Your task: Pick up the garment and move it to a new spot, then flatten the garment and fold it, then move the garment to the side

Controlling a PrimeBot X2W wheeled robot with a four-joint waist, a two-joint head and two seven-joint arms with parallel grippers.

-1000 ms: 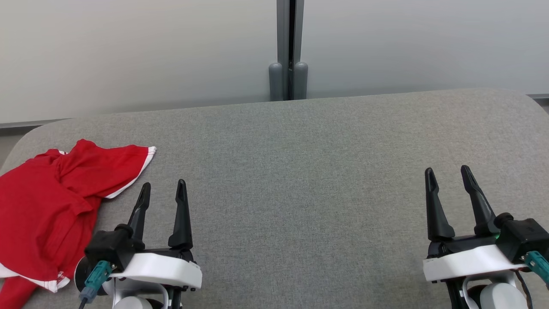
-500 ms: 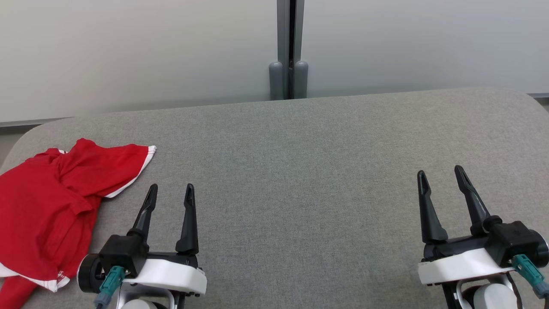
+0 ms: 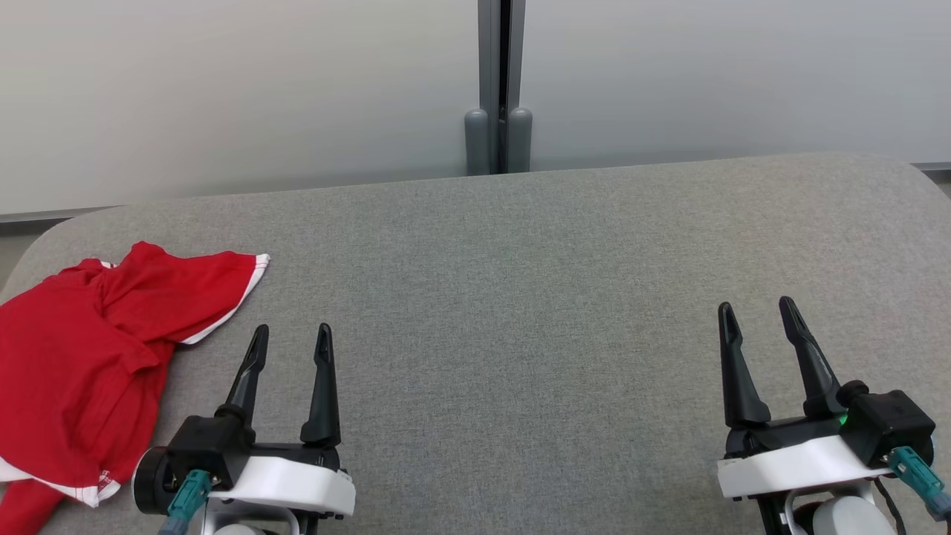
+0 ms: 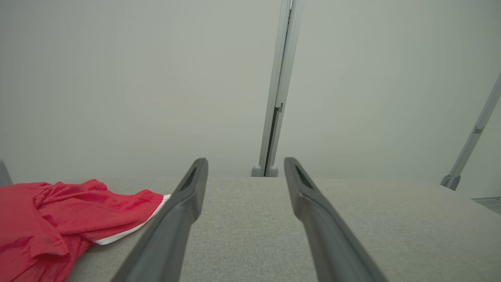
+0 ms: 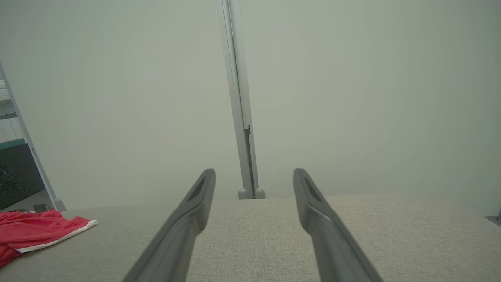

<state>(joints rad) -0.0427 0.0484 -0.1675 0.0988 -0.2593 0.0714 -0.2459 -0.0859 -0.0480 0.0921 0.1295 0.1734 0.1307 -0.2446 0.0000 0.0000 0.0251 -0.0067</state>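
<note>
The red garment carries an illegible hem print.

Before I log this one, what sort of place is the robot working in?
Probably a lab or test room, not a home: a grey fabric-covered table with rounded corners, pale frosted partition panels joined by a grey metal post, and one crumpled red garment with white trim.
</note>
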